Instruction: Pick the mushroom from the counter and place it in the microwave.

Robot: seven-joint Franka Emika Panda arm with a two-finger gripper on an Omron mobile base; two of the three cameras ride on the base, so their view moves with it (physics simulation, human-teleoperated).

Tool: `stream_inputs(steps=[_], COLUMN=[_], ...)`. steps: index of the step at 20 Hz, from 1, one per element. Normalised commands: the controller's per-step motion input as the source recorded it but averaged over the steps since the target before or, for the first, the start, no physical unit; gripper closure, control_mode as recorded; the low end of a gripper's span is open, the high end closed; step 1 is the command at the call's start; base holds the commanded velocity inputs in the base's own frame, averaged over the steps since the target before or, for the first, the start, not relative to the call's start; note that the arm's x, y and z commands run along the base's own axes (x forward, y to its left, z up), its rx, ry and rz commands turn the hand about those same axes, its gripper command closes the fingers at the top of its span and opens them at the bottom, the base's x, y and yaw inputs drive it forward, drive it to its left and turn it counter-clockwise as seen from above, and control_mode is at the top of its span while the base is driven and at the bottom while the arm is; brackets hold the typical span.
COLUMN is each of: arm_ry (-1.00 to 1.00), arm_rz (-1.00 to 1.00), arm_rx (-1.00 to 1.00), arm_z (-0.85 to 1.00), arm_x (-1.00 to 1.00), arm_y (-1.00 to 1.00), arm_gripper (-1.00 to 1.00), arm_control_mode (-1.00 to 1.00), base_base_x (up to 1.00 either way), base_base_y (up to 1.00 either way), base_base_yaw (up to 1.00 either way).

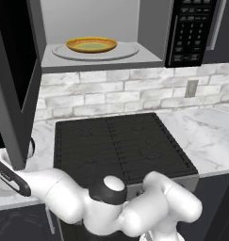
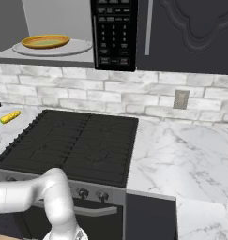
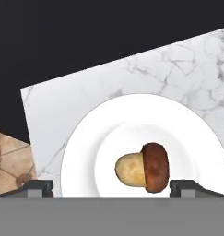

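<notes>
Right now, from the hand outward:

Gripper (image 3: pixel 111 188): seen in the hand view, pointing down at the counter; its two dark fingertips (image 3: pixel 37 188) sit at the bottom corners of the view, wide apart, so the hand is released with nothing between the tips.

Mushroom (image 3: pixel 143 168): lies on its side between the two tips, touching neither; brown cap toward 3 o'clock, pale stem toward 9 o'clock.

White plate (image 3: pixel 85 138): round, directly under the mushroom, which rests about at the plate's middle.

Counter (image 3: pixel 187 64): white marble with grey veins under the plate; its edge runs slanted across the hand view, with darkness beyond it from 9 through 12 o'clock and a patch of tan floor tile (image 3: pixel 9 161) at 8 o'clock.

Arm pose: in the left base view the white arm (image 1: pixel 134 207) folds low across the bottom, its forearm reaching toward 9 o'clock over the counter left of the stove; in the right base view its elbow bends at 7 o'clock.

Stove (image 1: pixel 120 143): black, mid-frame, counter on both sides.

Microwave (image 1: pixel 102 59): up at 12 o'clock above the stove, door (image 1: pixel 12 75) swung open at 9 o'clock.

Yellow-orange plate (image 1: pixel 91 44): on the turntable inside the microwave.

Button panel (image 1: pixel 190 28): black, at 1 o'clock.

Yellow item (image 2: pixel 10 116): small, on the counter at 9 o'clock in the right base view; too small to identify.
</notes>
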Motion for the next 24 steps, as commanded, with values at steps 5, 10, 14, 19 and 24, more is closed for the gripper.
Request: stream_inputs(steps=[5, 10, 14, 19, 24], arm_ry=[0.19, 0.12, 0.06, 0.05, 0.03], arm_rz=[0.0, 0.0, 0.0, 0.0, 0.0], arm_rx=[-0.14, -0.06, -0.05, -0.07, -0.07], arm_z=[-0.13, -0.37, -0.41, -0.29, -0.14], arm_x=[0.21, 0.24, 0.16, 0.02, 0.0], arm_y=[0.0, 0.0, 0.01, 0.0, 0.0], arm_gripper=[-1.0, -1.0, -1.0, -1.0, -1.0], arm_control_mode=[-1.0, -1.0, -1.0, -1.0, -1.0], base_base_x=[0.0, 0.0, 0.0, 0.0, 0.0], base_base_y=[0.0, 0.0, 0.0, 0.0, 0.0], base_base_yaw=[0.0, 0.0, 0.0, 0.0, 0.0])
